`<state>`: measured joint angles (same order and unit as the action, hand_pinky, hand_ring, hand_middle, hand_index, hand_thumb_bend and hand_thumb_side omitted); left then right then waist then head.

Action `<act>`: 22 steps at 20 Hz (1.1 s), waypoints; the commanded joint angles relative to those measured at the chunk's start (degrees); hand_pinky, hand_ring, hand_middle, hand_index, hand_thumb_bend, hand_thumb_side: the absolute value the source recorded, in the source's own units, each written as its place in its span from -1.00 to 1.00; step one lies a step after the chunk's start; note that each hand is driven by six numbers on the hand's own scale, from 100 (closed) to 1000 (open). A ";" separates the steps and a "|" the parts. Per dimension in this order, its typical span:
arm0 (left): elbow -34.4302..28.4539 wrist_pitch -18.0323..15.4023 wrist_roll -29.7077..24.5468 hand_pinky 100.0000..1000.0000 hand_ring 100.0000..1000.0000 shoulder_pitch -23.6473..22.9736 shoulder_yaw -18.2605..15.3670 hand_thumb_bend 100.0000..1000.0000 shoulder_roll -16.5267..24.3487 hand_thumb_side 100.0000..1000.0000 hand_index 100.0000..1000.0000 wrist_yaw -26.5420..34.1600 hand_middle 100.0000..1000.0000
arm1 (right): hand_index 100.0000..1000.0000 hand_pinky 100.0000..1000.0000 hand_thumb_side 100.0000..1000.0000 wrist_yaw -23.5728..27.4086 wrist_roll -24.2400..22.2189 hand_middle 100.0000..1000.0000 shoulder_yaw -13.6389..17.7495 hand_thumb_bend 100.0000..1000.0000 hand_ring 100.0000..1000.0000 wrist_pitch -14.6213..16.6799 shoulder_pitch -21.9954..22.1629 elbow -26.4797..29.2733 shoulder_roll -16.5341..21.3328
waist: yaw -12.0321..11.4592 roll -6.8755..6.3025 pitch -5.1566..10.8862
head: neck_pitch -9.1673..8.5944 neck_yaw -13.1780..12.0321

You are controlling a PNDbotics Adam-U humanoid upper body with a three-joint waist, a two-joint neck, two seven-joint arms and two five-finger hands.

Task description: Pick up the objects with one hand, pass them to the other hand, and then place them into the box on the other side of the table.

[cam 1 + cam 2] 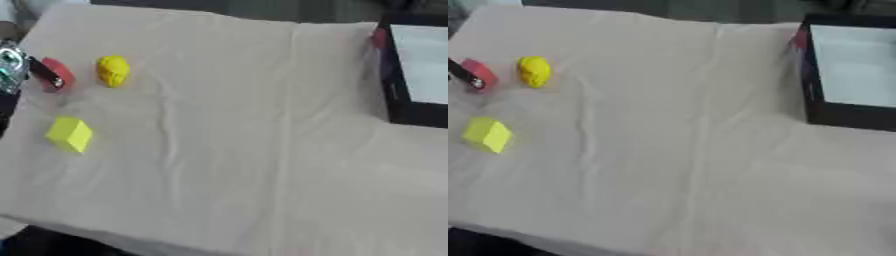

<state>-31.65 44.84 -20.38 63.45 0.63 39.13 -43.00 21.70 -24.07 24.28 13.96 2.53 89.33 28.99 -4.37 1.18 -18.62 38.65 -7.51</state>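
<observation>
Red object: far left of table, by the edge, dark finger across its left face; flat faces.
Left hand: enters at left edge w/ silver joint showing; finger on red object, but can't tell if it's clamped or just touching.
Yellow round object: just right of red one, apart from it, ridged surface.
Yellow block: nearer the viewer than both, left side, sits alone.
Cloth: beige, creased, covers table.
Box: far right, dark walls, pale inside, red bit at its left corner.
</observation>
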 commanded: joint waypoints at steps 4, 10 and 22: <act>-8.16 -0.99 0.63 0.75 0.56 -1.01 0.55 -0.48 4.25 -1.00 -0.07 -1.86 0.31 | 0.98 1.00 0.00 0.91 -0.29 1.00 0.39 -1.00 1.00 0.15 -0.02 0.46 2.41 | -0.08 -0.15 1.84 | 0.26 0.19; -17.12 -4.59 1.12 0.65 0.49 -4.60 0.93 -0.58 6.23 -1.00 -0.10 3.16 0.27 | 0.98 1.00 -0.01 1.50 -0.35 1.00 0.48 -1.00 1.00 0.24 -0.08 0.64 2.84 | 0.14 -0.21 2.02 | -0.21 2.08; -36.41 -9.28 6.47 0.41 0.38 -12.15 4.45 -0.74 6.72 -1.00 -0.14 14.71 0.24 | 0.98 1.00 -0.06 5.28 0.82 1.00 1.17 -1.00 1.00 0.96 -2.39 2.95 5.59 | 0.79 -0.19 2.13 | -1.18 5.22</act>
<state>-65.32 36.06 -15.01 50.66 4.98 43.72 -29.48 26.08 -23.69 24.62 14.60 0.42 90.79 31.69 -3.57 1.11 -18.23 38.13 -2.57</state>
